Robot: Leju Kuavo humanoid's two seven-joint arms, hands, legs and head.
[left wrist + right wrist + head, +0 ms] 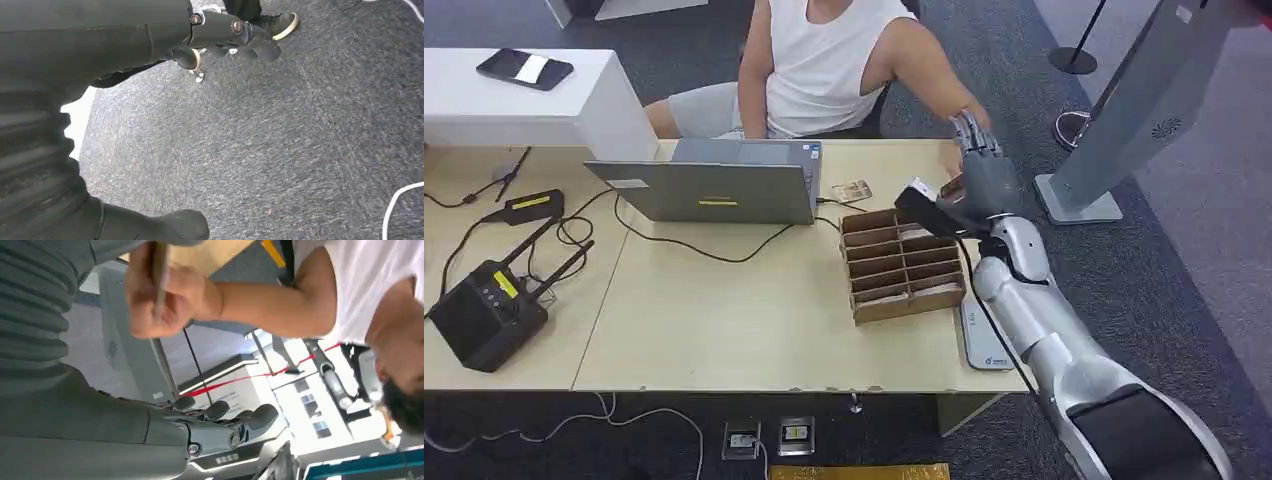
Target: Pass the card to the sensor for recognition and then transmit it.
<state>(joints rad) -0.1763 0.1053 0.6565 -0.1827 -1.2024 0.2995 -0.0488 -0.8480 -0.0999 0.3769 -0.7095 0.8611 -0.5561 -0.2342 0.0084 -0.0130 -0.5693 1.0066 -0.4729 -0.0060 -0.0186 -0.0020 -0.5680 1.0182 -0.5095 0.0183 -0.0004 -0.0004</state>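
Your right hand (982,176) sits right of centre in the head view, raised with fingers extended and nothing in them. The card (159,275) is pinched edge-on in the person's hand (165,295), just beside yours (the two hands overlap in the head view). Your left hand (235,37) hangs over grey carpet (280,150), fingers loosely curled, holding nothing. Below your right hand stands a brown divided box (902,265); left of it a laptop (714,180) and cables lie on the beige table (724,320).
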